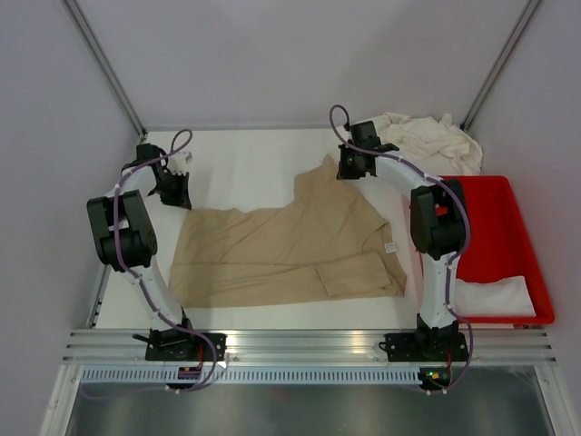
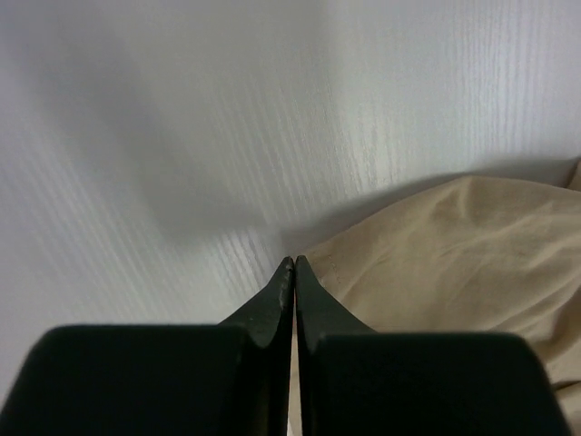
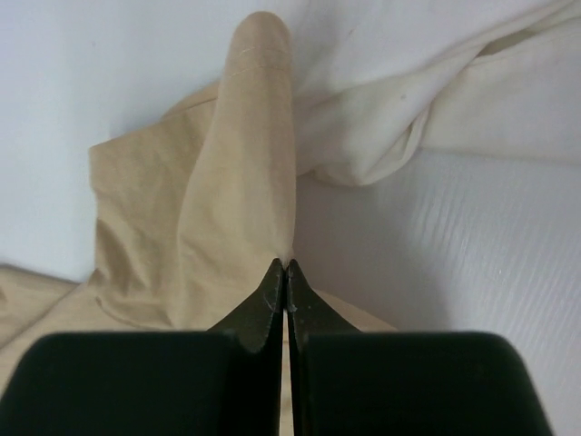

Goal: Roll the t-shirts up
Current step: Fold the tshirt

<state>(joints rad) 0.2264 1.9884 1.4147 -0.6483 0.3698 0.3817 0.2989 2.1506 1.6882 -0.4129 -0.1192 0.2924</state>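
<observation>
Left arm (image 1: 123,227) stretched forward, left claw (image 2: 292,263) closed, right arm (image 1: 436,218) stretched forward, right claw (image 3: 283,265) closed

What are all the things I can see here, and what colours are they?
tan t-shirt: one, beige, spread across the middle of the table.
cream t-shirts: crumpled heap, count unclear, far right corner.
white folded cloth: one, near end of the tray.
red tray: one, right side.
table: one, white.
left arm, right arm: two, white and black.
left end effector: black, shut at the tan t-shirt's edge.
right end effector: black, shut, pinching the tan t-shirt.
</observation>
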